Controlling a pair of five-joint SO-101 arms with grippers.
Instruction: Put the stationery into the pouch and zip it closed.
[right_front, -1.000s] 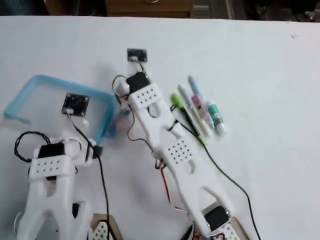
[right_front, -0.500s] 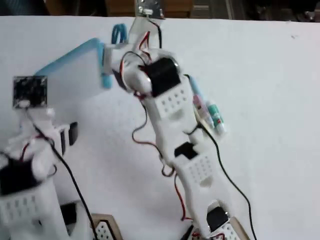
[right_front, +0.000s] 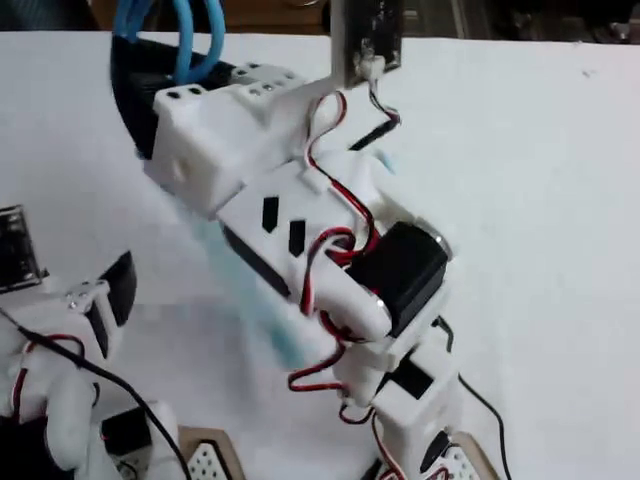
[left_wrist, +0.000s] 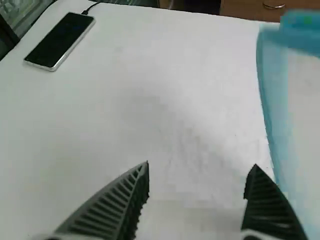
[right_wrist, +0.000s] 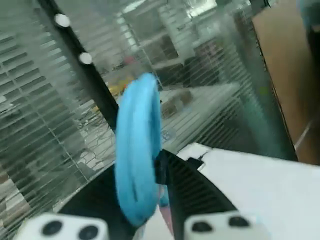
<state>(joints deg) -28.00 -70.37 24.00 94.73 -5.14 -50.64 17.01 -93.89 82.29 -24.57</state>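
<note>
My right gripper (right_wrist: 161, 167) is shut on the blue rim of the pouch (right_wrist: 139, 150) and holds it high above the table. In the high view this gripper (right_front: 165, 55) is at the top left, close to the camera, with blue loops of the pouch (right_front: 190, 40) curling out of it and a blurred translucent part hanging beneath the arm. The arm hides the stationery. My left gripper (left_wrist: 200, 167) is open over bare table, its fingers (left_wrist: 122, 202) empty, and the pouch's blue edge (left_wrist: 290, 100) hangs just beside it. It sits at the lower left in the high view (right_front: 112, 295).
A black phone (left_wrist: 60, 40) lies on the white table (left_wrist: 150, 100), seen in the left wrist view. The raised right arm (right_front: 330, 260) spans the middle of the high view. Cardboard bases (right_front: 205, 455) stand at the front edge.
The right arm has swung up and toward the camera, lifting the pouch off the table. The left arm has pulled back to the lower left, with its gripper away from the pouch.
</note>
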